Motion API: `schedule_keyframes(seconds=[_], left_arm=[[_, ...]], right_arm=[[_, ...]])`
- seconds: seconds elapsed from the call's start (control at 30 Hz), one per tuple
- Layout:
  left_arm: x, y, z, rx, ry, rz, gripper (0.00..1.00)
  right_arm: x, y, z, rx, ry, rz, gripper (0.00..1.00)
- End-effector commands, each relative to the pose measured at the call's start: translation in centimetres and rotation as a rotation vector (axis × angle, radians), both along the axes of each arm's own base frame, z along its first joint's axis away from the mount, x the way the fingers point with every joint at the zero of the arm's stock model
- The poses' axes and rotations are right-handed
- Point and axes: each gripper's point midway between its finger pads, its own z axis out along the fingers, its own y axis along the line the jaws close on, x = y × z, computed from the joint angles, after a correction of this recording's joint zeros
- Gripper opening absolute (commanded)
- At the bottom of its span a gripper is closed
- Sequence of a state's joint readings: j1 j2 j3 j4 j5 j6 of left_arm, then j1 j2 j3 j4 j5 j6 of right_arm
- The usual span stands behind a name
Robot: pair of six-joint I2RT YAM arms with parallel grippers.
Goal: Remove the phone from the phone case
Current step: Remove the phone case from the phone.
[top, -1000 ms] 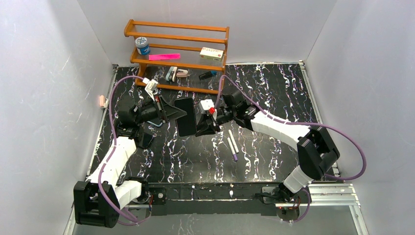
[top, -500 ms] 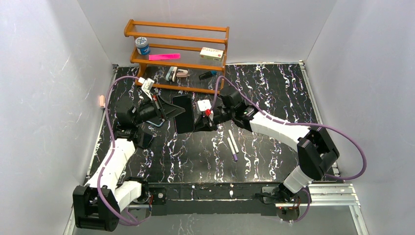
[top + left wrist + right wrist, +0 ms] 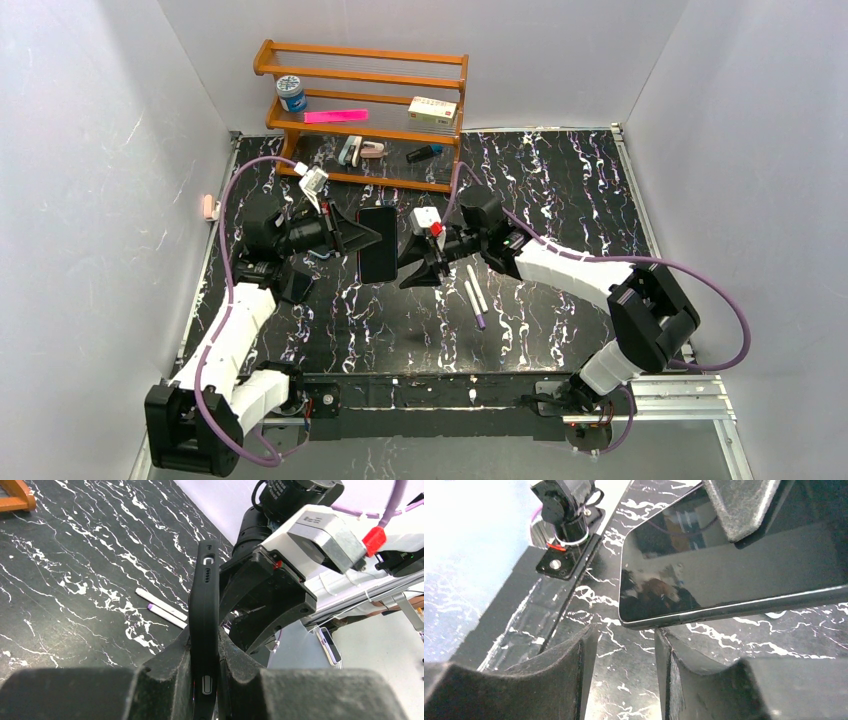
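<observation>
A black phone (image 3: 378, 243) in its black phone case (image 3: 205, 600) hangs above the marbled table, screen up. My left gripper (image 3: 356, 238) is shut on the screen and the case's back, and the side button shows between its fingers (image 3: 170, 675). In the right wrist view the glossy screen (image 3: 724, 575) faces that camera, with a left finger pad (image 3: 744, 505) across its top. My right gripper (image 3: 415, 270) is open just right of the phone's near end. Its fingers (image 3: 569, 670) straddle bare table below the phone's corner and hold nothing.
Two white pens (image 3: 475, 293) lie on the table right of the grippers. A wooden rack (image 3: 360, 110) at the back holds a blue-lidded jar (image 3: 291, 92), a pink strip (image 3: 335, 116) and a small box (image 3: 432, 108). Grey walls close in both sides.
My right gripper has opened and drawn back a little toward the near right, off the phone's edge. The left gripper still holds the cased phone, barely shifted.
</observation>
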State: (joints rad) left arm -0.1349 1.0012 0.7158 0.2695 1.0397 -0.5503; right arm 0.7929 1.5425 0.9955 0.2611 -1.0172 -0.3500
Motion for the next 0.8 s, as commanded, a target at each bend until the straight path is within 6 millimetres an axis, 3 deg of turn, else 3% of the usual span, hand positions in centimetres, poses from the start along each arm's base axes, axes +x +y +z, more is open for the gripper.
schedule_keyframes(seconds=[0.0, 0.3, 0.77], left_arm=[[-1.27, -0.14, 4.41, -0.04, -0.175, -0.034, 0.0], [-1.41, -0.15, 4.65, -0.074, -0.163, -0.019, 0.0], [-1.24, -0.15, 4.68, -0.106, -0.129, 0.002, 0.0]], right_arm=[[-1.08, 0.19, 3.02, 0.106, 0.016, 0.058, 0.53], [-1.05, 0.43, 3.05, 0.131, 0.041, 0.06, 0.47], [-0.54, 1.06, 3.26, 0.154, 0.053, 0.051, 0.29]])
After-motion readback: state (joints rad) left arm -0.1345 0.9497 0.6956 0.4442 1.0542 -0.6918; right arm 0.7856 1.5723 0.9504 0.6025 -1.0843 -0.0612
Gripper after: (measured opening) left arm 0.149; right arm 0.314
